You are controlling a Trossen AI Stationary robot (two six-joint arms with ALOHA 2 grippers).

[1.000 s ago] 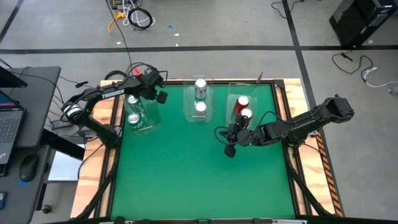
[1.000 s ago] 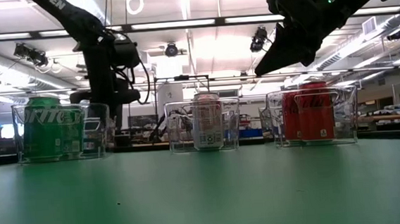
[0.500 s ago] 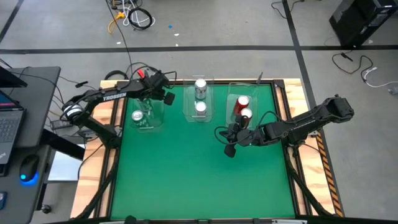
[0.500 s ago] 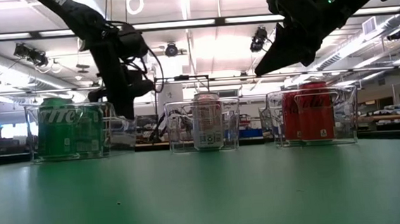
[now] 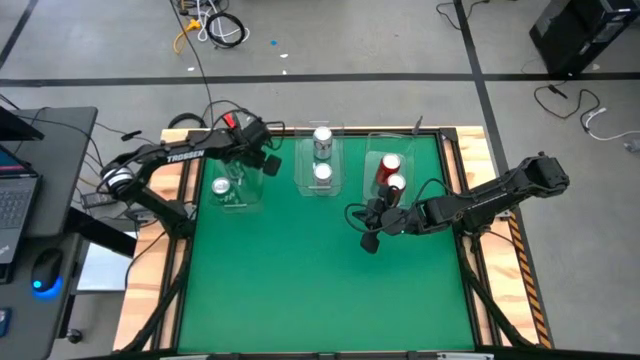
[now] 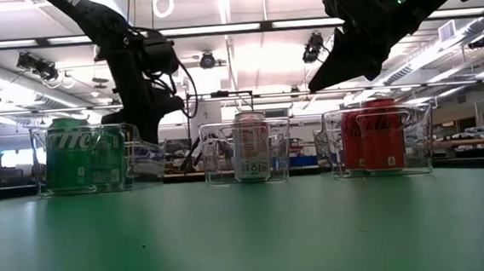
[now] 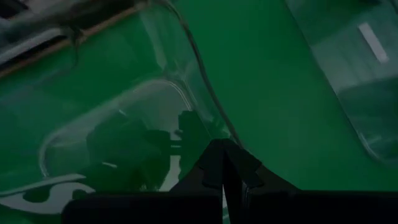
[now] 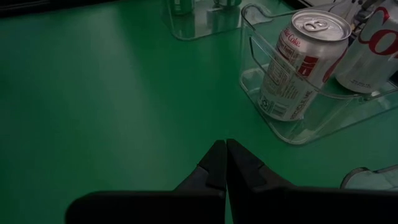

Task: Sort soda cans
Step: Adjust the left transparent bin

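1. Right claw [image 8: 224,163], fingers pressed together and empty, hovers just before a clear tray [image 8: 292,134] holding a "Coke" can [image 8: 300,62].
2. Left claw [image 7: 225,171], also pinched closed and empty, hangs beside the tray [image 6: 124,156] with green "Sprite" cans [image 6: 74,156].

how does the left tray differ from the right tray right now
The left tray holds green cans; the right tray holds red cans. In the high view only one can top shows in the left tray, because the left pincer hangs over its far end, while the right tray shows two tops, with the right pincer just beside it. Both are clear plastic trays on the green table.
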